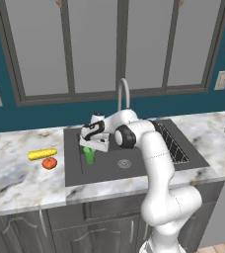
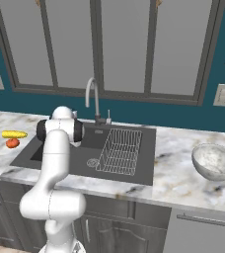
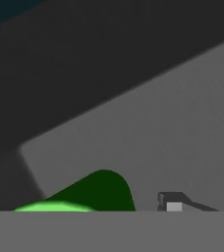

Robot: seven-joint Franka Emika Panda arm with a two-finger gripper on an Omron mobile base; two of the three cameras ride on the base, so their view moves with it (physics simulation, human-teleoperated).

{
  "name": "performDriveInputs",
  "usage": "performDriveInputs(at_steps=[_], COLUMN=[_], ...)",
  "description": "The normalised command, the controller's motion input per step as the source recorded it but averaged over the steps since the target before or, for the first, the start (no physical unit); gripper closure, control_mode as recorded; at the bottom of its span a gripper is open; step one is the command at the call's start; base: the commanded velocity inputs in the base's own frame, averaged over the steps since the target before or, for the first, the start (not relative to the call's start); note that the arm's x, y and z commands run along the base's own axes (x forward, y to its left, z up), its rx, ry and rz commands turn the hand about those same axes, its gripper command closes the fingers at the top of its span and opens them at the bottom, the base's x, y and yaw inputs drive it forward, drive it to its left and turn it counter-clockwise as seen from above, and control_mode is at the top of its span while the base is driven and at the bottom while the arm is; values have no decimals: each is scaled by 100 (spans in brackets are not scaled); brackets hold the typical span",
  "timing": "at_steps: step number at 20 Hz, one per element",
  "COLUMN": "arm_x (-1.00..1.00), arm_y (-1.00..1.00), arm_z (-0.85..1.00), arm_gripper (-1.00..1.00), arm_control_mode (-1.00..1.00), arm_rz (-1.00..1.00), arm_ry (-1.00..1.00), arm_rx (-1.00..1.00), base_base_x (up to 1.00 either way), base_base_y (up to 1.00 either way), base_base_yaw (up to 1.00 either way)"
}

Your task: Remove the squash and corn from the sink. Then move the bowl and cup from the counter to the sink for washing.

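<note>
On the white marbled surface [image 1: 16, 183], left of the sink [image 1: 134, 170], lies the yellow corn [image 1: 42, 154]. The small round orange-red squash [image 1: 49, 163] sits right next to the corn, on the side nearer the front edge. Both are out of the sink.

Next comes the dark grey sink. The green cup [image 1: 89, 155] stands up inside it, at its left end. The claw [image 1: 91, 147] hangs right over the cup, at its top. I cannot tell if the claw is holding the cup or has let go.

In the middle of the sink floor is the round drain [image 1: 124, 163]. Behind the sink rises the curved faucet [image 1: 123, 94]. A wire rack [image 2: 120, 150] fills the sink's right part.

Right of the sink, on the surface, sits the wide speckled bowl [image 2: 215, 161], well apart from the cup.
</note>
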Motion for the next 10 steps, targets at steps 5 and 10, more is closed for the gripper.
performDriveInputs(at_steps=[5,10], arm_x=[0,-6], arm_y=[7,11], arm_z=[-7,0], arm_gripper=[-100,-100], arm_control_mode=[-100,-100], arm_rz=[0,0], arm_ry=[1,0], arm_rx=[1,4], base_base_x=[0,0], base_base_y=[0,0], base_base_yaw=[0,0])
